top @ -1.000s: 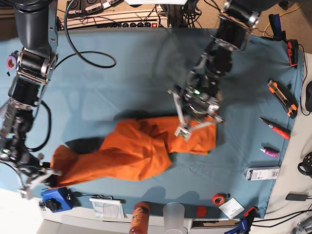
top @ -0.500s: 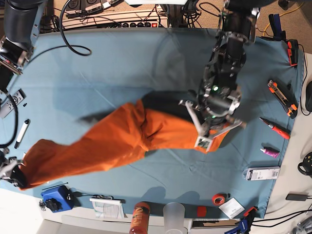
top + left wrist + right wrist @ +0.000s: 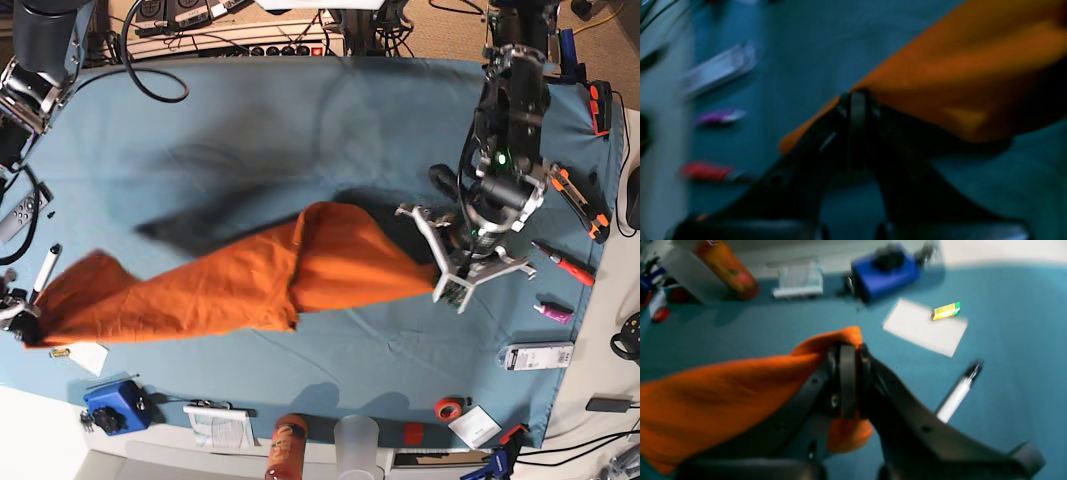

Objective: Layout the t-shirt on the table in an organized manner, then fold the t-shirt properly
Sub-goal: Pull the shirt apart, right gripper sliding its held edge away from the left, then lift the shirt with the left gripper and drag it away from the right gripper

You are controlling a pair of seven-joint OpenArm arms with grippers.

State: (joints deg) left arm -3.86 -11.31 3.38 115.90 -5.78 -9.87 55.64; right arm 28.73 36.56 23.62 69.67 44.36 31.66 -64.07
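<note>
Left gripper [image 3: 452, 283] is clamped tight on one end of the t-shirt [image 3: 230, 285], fingers pinched together with orange cloth squeezed between them. Over on the other side, the right gripper [image 3: 847, 355] is clenched on the opposite end, a tuft of fabric poking out past its tips. The shirt hangs stretched between the two, a long twisted band across the near half of the table [image 3: 250, 130], casting a shadow on the teal cloth. Beside the right gripper lie a white marker [image 3: 955, 393] and a white card [image 3: 923, 327] with a small yellow-green tag [image 3: 946, 310]; no writing is legible. Along the near edge stand an orange bottle [image 3: 286, 446] and a clear cup [image 3: 358, 442], contents unclear.
</note>
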